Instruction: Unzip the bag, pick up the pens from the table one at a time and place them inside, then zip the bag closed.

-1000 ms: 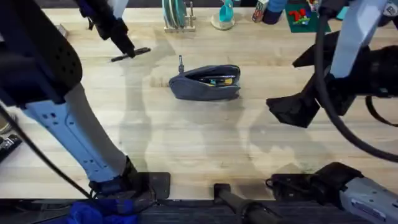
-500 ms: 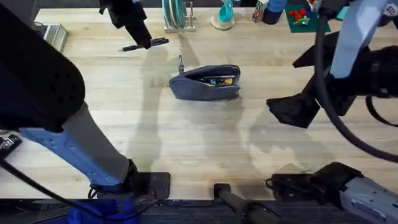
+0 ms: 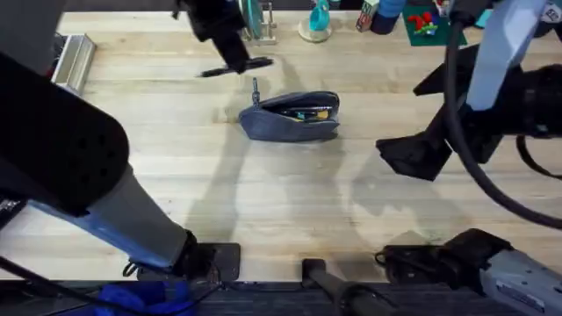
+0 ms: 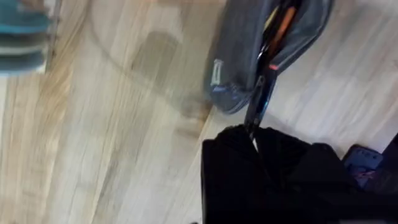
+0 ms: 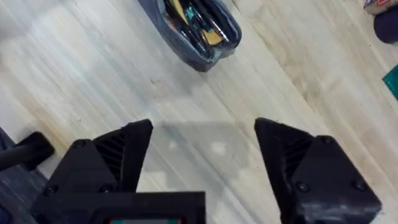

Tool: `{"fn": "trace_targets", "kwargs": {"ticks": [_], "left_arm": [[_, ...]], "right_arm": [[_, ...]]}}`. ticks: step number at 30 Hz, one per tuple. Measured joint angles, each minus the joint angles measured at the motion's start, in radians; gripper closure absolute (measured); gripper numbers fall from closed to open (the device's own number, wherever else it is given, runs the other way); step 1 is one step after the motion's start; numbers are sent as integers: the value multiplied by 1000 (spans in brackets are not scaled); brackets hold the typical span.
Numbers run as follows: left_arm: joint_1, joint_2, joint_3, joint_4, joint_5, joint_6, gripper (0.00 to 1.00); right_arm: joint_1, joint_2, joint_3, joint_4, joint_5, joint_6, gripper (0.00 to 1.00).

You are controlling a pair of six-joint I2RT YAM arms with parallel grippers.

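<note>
The bag lay unzipped, far centre on the table, several items partly hidden inside. The left gripper, clenched on a black pen, hung just beyond the bag's left end. The right gripper hung with fingers spread wide over bare wood, right of the bag.

The bag lies mid-table, the held pen behind-left, above it.

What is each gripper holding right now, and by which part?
The left gripper holds the black pen near its middle, behind the open bag. The right gripper is open and holds nothing.
</note>
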Motion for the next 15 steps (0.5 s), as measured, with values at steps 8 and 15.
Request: {"fn": "trace_targets", "kwargs": {"ticks": [8, 15], "left_arm": [[-152, 0, 0, 1, 19, -12, 961], [-236, 0, 0, 9, 32, -44, 960]], "right_arm": [[0, 0, 0, 0, 0, 0, 5], [0, 0, 0, 0, 0, 0, 6]]}}
